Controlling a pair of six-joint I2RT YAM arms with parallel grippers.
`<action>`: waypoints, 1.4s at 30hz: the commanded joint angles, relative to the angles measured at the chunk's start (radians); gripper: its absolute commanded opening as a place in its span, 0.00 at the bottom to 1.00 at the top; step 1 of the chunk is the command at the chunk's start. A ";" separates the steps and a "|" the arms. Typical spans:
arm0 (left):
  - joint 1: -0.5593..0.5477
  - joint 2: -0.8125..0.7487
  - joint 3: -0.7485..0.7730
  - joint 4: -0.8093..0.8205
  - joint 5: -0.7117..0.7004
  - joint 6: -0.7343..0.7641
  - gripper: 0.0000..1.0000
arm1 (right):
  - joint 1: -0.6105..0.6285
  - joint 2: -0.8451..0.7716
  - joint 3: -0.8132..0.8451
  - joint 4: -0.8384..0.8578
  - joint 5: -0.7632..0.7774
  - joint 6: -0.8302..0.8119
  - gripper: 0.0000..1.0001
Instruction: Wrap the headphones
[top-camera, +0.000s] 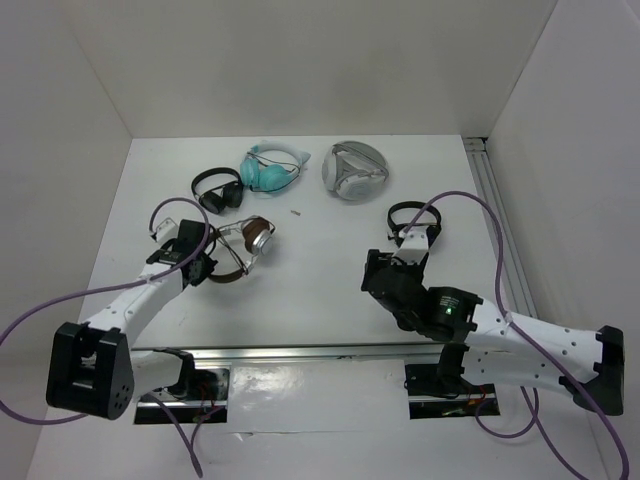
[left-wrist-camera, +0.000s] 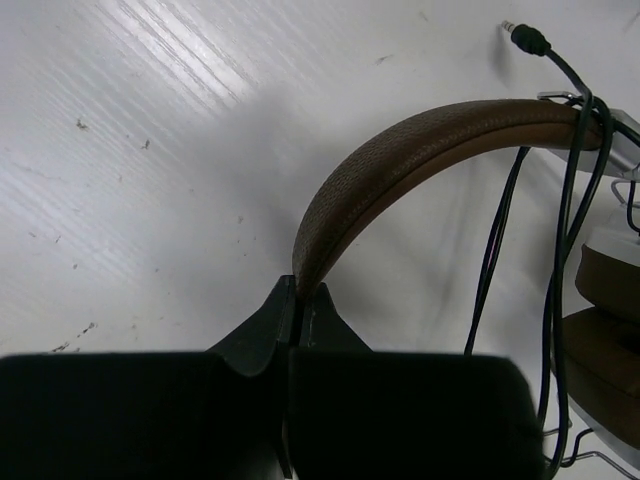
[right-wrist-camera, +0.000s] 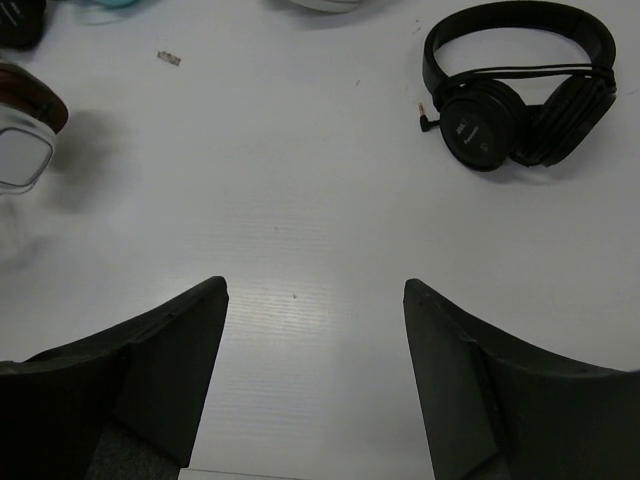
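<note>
while pinched fully shut, left claw (left-wrist-camera: 297, 300) holding the headphones (left-wrist-camera: 400, 150) by the brown headband, earcups (left-wrist-camera: 605, 370) ahead and right of its tips. right claw (right-wrist-camera: 315, 290) spread wide, holding nothing, small black pair (right-wrist-camera: 515, 90) ahead-right of it on the desk (right-wrist-camera: 320, 180).

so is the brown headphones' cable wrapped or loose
Partly wrapped: several strands of the cable cross over the headband by the earcup, with the plug sticking free.

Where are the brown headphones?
In the top view, the headphones are on the left side of the table, below the small black headphones, their headband pinched in the jaws of the left arm.
</note>
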 joint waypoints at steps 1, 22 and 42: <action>0.031 0.038 -0.017 0.200 0.063 0.027 0.00 | -0.002 0.017 -0.010 0.039 -0.007 -0.008 0.78; 0.050 -0.238 -0.031 0.051 0.118 0.056 0.91 | 0.036 -0.001 0.173 0.013 -0.146 -0.091 1.00; -0.018 -0.716 0.489 -0.647 0.261 0.478 0.99 | -0.022 -0.256 0.647 -0.688 -0.211 -0.156 1.00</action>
